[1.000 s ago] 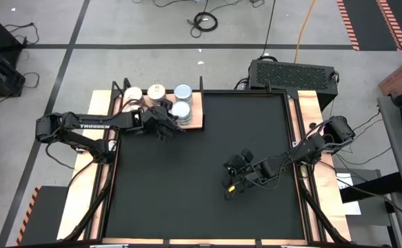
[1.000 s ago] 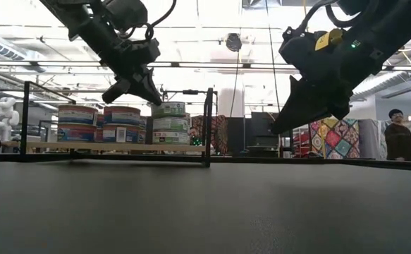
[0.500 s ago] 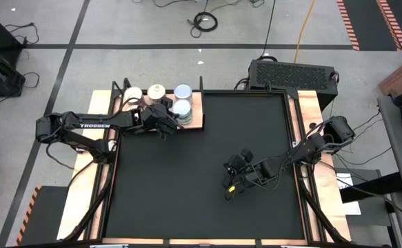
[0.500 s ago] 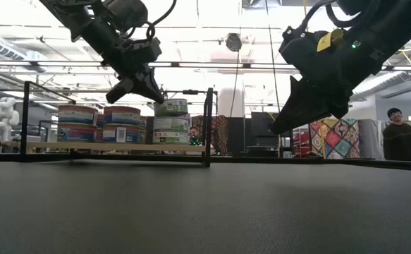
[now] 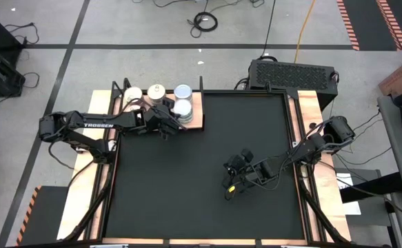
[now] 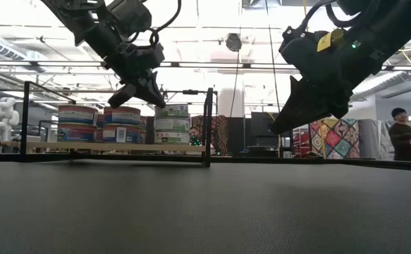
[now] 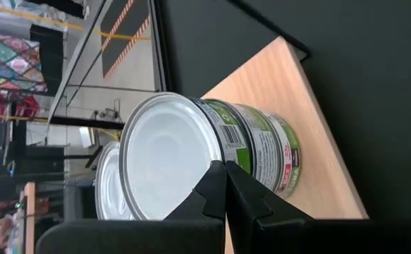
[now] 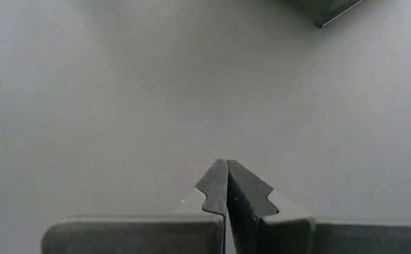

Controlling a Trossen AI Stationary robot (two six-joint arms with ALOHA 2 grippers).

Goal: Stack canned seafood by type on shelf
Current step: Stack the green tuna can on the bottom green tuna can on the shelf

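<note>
Left gripper point(image 5: 175, 122) is up over the shelf point(image 5: 196, 118), fingers pressed together with nothing between them, hanging just above the near green-labelled stack point(image 7: 212, 155). In the left wrist view the closed tips point straight at that stack's pale top, with the wooden board showing beneath and beside the tins.

Working outward across the shelf: the level view shows the canned seafood point(image 6: 124, 123) standing in stacks along the board. The green-labelled stack point(image 6: 171, 123) sits at the end nearest the black post, three tins high by the look of it, and two-high stacks point(image 6: 77, 123) with darker bands stand further along. From above, four tops show on the shelf: two pale bluish ones point(image 5: 182, 91) at the end next to the black mat point(image 5: 201, 179), two lighter ones point(image 5: 156, 90) further from it.

Away from the shelf, the mat is bare of tins. Right gripper point(image 5: 229, 186) hovers out over the mat, well apart from the shelf, fingers pinched shut on nothing.

My read: the stacking looks essentially done, every visible tin already on the board and grouped. What's left, at most, is a final check or nudge of the green stack, then clearing the arms.
</note>
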